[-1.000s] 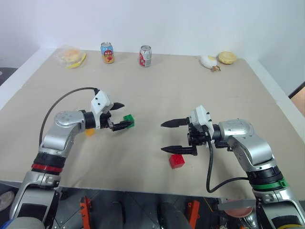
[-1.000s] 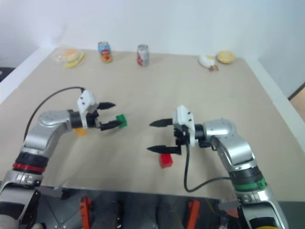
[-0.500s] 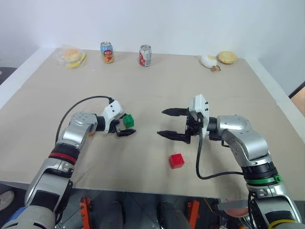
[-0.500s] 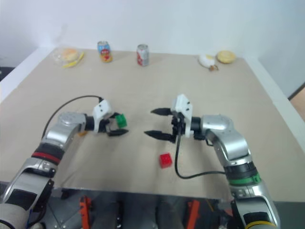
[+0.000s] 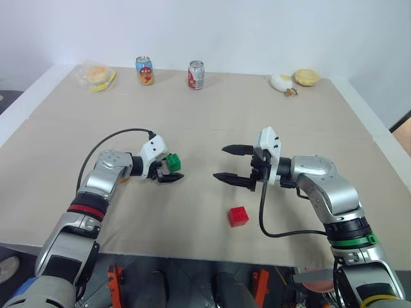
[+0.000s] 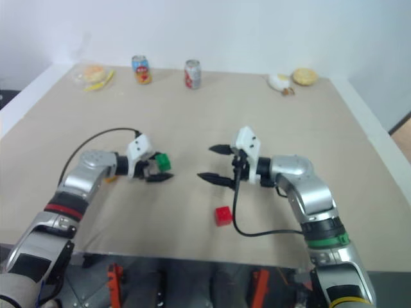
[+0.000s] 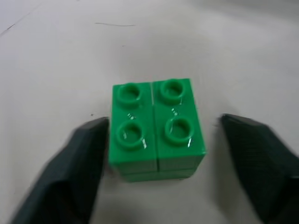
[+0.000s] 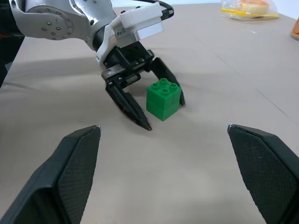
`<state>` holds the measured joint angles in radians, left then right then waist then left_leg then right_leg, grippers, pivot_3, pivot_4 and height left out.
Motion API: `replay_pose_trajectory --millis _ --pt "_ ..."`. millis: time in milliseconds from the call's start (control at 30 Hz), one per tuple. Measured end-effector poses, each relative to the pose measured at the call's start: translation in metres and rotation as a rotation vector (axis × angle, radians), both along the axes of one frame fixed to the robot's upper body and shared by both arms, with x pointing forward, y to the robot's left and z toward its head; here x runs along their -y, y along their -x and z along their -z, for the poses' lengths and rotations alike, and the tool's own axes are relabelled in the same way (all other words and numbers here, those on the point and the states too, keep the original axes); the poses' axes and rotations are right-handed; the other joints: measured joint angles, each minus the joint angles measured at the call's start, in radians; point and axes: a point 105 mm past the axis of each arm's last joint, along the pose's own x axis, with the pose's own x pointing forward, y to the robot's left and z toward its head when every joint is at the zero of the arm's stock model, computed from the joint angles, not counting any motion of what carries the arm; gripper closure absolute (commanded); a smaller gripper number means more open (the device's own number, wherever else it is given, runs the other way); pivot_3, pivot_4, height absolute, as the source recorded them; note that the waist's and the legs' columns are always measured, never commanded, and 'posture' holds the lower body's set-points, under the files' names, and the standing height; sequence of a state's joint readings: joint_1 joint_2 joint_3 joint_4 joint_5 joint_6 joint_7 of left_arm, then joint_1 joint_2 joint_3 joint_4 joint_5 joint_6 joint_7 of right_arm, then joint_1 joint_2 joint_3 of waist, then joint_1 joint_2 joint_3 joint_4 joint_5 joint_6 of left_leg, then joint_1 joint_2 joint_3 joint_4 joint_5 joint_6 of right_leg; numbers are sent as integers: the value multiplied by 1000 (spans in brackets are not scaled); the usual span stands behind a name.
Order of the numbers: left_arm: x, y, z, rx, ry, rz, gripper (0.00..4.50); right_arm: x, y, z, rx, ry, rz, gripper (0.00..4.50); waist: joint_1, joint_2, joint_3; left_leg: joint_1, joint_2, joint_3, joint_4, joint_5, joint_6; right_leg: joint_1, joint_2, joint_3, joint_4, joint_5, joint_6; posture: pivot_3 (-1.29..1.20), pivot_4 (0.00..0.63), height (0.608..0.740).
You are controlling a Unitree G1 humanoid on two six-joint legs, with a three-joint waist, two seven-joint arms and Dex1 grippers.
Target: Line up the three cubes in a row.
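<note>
Straddling the green cube (image 7: 156,129), the left pincer (image 5: 168,169) sits low on the tabletop (image 5: 212,122) with its two black fingers (image 7: 70,177) on either side of the block. One finger touches or nearly touches a side face; the other stands a small gap off, so the jaws are partly open and not clamped on the cube. The green cube rests upright on the tabletop, studs up.

Facing it from the other side, the right pincer (image 5: 232,164) hovers above the tabletop with its jaws spread wide and nothing between them. The red cube (image 5: 238,216) lies on the tabletop near and below this pincer, towards the front edge, well apart from the green one. A sliver of the yellow-orange cube (image 6: 110,179) peeks out beside the left forearm.
</note>
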<state>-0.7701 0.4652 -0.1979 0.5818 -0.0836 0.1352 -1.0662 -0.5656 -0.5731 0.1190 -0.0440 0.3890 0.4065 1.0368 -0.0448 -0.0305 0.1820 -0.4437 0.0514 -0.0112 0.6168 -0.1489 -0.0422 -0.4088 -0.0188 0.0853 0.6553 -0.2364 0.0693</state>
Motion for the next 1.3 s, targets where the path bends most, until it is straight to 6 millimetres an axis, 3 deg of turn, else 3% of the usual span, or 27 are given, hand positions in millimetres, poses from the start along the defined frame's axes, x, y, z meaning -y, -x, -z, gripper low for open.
replay_pose_trajectory --millis 133,333,533,667,933,1300 --pt "1 0 0 -1 -1 0 3160 0 1 -1 12 4 -9 0 0 0 0 0 0 0 0 0 0 0 0 0 0 0 0 0 150 733" --pt "3 6 -2 -12 16 45 3141 0 4 -1 11 2 -30 0 0 0 0 0 0 0 0 0 0 0 0 0 1 0 0 0 150 733" --pt "25 70 -23 -26 125 398 3141 16 41 -8 12 13 -115 0 0 0 0 0 0 -1 -1 -3 -1 0 0 0 2 -3 -5 0 150 733" --pt "29 93 -8 -51 66 467 3141 23 60 6 -27 77 -127 0 0 0 0 2 0 -1 0 -2 -1 1 0 0 4 -7 -5 0 150 733" --pt "40 109 7 -68 6 515 3141 28 73 9 -32 105 -90 0 0 0 0 3 0 1 3 1 1 1 -1 0 4 -3 -6 0 150 733" --pt "51 108 19 -89 -21 517 3141 29 73 9 -30 109 -58 0 0 0 0 3 0 1 2 1 1 1 -2 0 4 -4 -6 0 150 733"
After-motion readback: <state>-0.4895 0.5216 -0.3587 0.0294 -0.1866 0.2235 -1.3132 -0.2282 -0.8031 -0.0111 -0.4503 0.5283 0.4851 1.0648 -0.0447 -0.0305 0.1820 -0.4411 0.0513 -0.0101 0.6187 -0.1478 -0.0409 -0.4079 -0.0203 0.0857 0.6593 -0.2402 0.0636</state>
